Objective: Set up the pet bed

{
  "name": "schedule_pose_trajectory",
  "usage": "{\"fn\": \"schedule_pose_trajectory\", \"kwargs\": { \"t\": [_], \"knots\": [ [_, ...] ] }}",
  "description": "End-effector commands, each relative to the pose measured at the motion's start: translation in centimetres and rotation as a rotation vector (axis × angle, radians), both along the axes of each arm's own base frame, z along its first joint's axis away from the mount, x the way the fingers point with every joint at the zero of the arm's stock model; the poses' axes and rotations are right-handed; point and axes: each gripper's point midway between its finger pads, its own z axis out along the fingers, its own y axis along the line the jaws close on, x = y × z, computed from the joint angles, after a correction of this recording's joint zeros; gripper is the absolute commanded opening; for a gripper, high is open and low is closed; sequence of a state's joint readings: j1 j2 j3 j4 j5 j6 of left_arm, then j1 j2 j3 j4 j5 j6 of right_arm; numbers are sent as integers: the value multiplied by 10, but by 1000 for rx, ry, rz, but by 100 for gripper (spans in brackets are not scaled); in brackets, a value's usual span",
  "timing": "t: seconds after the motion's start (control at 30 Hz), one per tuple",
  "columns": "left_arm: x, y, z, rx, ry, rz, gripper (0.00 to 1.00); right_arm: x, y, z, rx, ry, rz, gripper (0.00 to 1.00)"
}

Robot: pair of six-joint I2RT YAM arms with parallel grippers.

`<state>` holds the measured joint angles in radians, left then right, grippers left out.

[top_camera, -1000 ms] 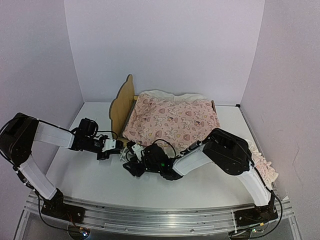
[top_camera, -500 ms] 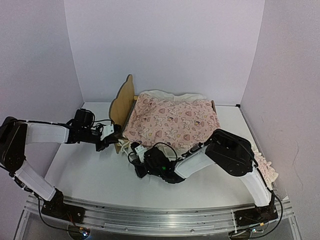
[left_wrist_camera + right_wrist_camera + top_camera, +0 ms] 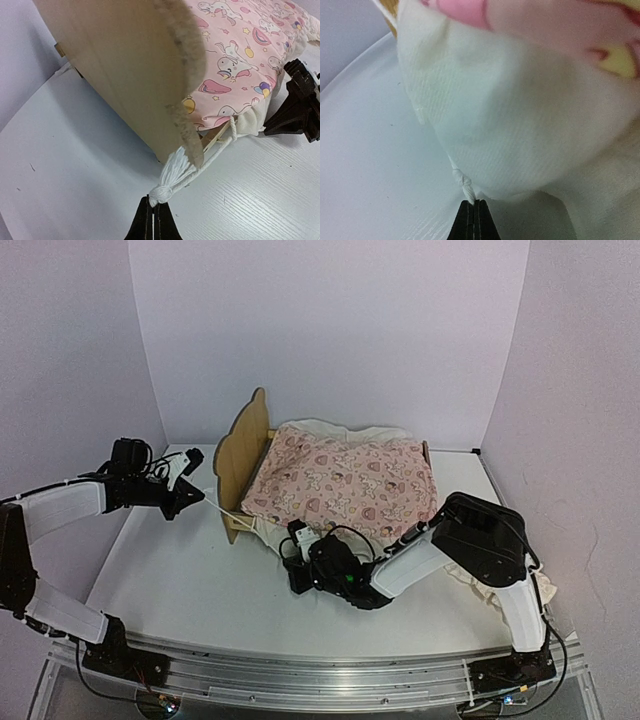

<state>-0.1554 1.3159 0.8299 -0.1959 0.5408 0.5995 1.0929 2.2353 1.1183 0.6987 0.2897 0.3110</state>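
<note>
Standing on the desk toward the back wall, the pet bed runs left to right — headboard at the left end, pink quilt over it. The left tool pinches the tassel of a white cord from the bed's near-left corner; the right tool grips a knotted cord under the white cushion.

Top external looks down from behind the arm bases toward the far wall, covering the whole table. Both wrist views sit close at the near-left corner of the pet bed; all three share its cord.
</note>
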Motion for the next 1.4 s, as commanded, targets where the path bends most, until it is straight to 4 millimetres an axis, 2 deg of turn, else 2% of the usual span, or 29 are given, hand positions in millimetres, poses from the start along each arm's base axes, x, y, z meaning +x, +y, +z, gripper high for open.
{"fn": "schedule_pose_trajectory", "kwargs": {
  "t": [0.0,0.13,0.2,0.37,0.47,0.6,0.67,0.8,0.87,0.9,0.97,1.03,1.1,1.17,1.2,1.23,1.3,1.37],
  "knots": [
    [43,57,68,-26,-207,230,0,-19,-59,-71,-213,183,-73,0],
    [43,61,67,2,-230,216,0,-21,-51,-72,-211,192,-33,0],
    [37,58,56,20,-216,178,0,-21,-47,-72,-206,195,-21,0],
    [-7,33,-7,53,-93,-54,0,-27,-22,-60,-189,197,86,1],
    [-15,29,-35,78,-41,-88,0,-34,-12,-45,-179,175,153,12],
    [-24,23,-47,102,-41,-161,0,-43,-8,-16,-140,156,207,28],
    [-35,17,-54,111,-29,-219,6,-48,-7,2,-117,152,236,35],
    [-64,12,-76,150,21,-321,27,-62,-8,36,-80,184,287,42],
    [-83,12,-90,179,69,-384,37,-65,-15,53,-72,226,280,44],
    [-95,13,-97,214,80,-445,42,-64,-20,68,-60,247,276,44],
    [-118,19,-112,284,114,-544,49,-62,-40,91,-59,301,237,44],
    [-131,26,-120,336,136,-582,54,-55,-67,122,-46,317,169,45],
    [-132,30,-121,369,134,-580,56,-46,-106,142,-67,318,52,46],
    [-132,29,-114,364,121,-580,56,-28,-163,162,-106,302,-163,49],
    [-130,25,-106,346,112,-574,57,-19,-199,173,-130,281,-300,50],
    [-127,19,-97,315,101,-563,56,-19,-234,174,-177,291,-409,50],
    [-106,6,-65,211,89,-468,57,-15,-298,181,-176,289,-642,52],
    [-73,-6,-24,73,44,-342,57,-17,-331,178,-161,313,-741,54]
  ]
}}
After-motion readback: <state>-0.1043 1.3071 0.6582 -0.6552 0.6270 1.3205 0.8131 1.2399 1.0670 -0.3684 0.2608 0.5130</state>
